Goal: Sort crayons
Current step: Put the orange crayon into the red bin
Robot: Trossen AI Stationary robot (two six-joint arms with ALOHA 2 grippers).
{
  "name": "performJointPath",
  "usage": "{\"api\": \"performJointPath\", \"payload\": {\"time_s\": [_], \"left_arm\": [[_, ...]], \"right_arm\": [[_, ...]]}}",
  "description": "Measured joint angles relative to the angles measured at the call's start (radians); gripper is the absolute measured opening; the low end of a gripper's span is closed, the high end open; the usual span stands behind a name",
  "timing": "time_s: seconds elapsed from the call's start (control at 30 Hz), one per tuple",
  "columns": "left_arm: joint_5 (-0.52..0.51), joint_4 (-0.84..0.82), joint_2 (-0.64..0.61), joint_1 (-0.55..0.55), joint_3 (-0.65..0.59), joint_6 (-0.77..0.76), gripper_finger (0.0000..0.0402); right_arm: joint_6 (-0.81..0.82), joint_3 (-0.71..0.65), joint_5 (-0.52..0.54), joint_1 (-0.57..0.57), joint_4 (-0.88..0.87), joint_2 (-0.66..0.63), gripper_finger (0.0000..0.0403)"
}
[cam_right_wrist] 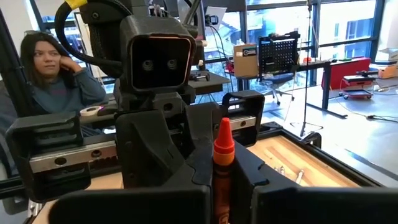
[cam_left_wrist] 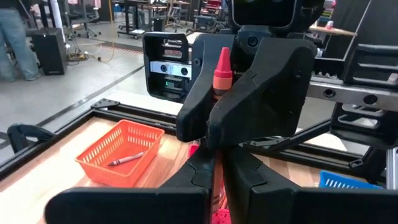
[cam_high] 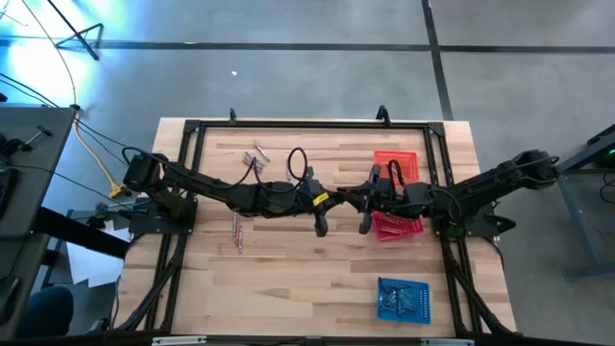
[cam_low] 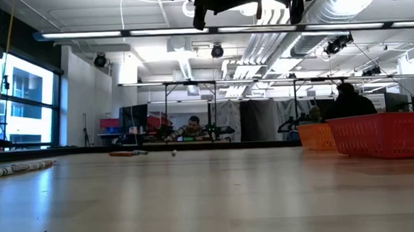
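An orange-red crayon [cam_left_wrist: 222, 67] stands upright, tip up, high over the middle of the table, where my two grippers meet nose to nose. My left gripper [cam_left_wrist: 217, 182] comes from the table's left and is shut on it. My right gripper [cam_right_wrist: 224, 183] comes from the right and is shut on it too. In the high view the two meet at about the table's centre [cam_high: 341, 202]. Loose crayons lie flat on the wood at the far left [cam_high: 258, 156] and left of centre [cam_high: 236, 233]. My left gripper pinches the crayon's lower part [cam_left_wrist: 217, 200] between its two fingers, coming in level from the table's left; its own fingers hide most of the contact. The crayon stands upright, clear of the table. My right gripper pinches the crayon's shaft just below the tip [cam_right_wrist: 222, 163] between its two fingers, level from the table's right, fingers across the crayon. The pointed tip [cam_right_wrist: 224, 127] sticks up above the fingers. The crayon is upright and clear of the table.
An orange basket [cam_high: 396, 163] at the far right holds one crayon [cam_left_wrist: 127, 158]. A red basket [cam_high: 396, 228] sits under the right arm, and a blue basket [cam_high: 404, 299] is near the front right. A person sits beyond the table [cam_right_wrist: 53, 74].
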Motion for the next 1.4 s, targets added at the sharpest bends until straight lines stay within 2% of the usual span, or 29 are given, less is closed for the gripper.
{"api": "performJointPath", "payload": {"time_s": [0.27,0.43,0.53,0.6,0.7,0.8,0.9,1.03,1.4], "left_arm": [[0.002,-0.001,0.000,-0.007,0.000,0.190,0.0061],[0.007,-0.002,0.000,-0.001,0.000,0.201,0.0104],[0.007,-0.004,0.000,0.003,0.000,0.201,0.0125],[0.006,-0.010,0.000,0.007,0.000,0.199,0.0135],[0.006,-0.060,0.000,0.014,0.000,0.135,0.0145],[0.006,-0.109,0.000,0.019,0.000,0.043,0.0148],[0.006,-0.149,0.000,0.019,0.000,-0.031,0.0146],[0.006,-0.170,0.000,0.019,0.000,-0.082,0.0145],[0.004,-0.177,0.000,0.005,0.000,-0.092,0.0144]], "right_arm": [[-0.003,0.000,-0.003,0.000,-0.001,0.000,0.0004],[-0.016,0.000,0.025,-0.007,-0.105,-0.058,0.0004],[0.008,0.000,0.092,-0.019,-0.312,-0.168,0.0004],[0.097,0.000,0.120,-0.030,-0.512,-0.260,0.0003],[0.348,0.000,0.077,-0.038,-0.833,-0.382,0.0003],[0.612,0.000,0.014,-0.007,-1.133,-0.426,0.0003],[0.820,0.000,0.004,0.061,-1.350,-0.411,0.0006],[0.991,0.000,-0.001,0.140,-1.505,-0.359,0.0008],[1.034,0.000,0.008,0.179,-1.526,-0.141,0.0010]]}}
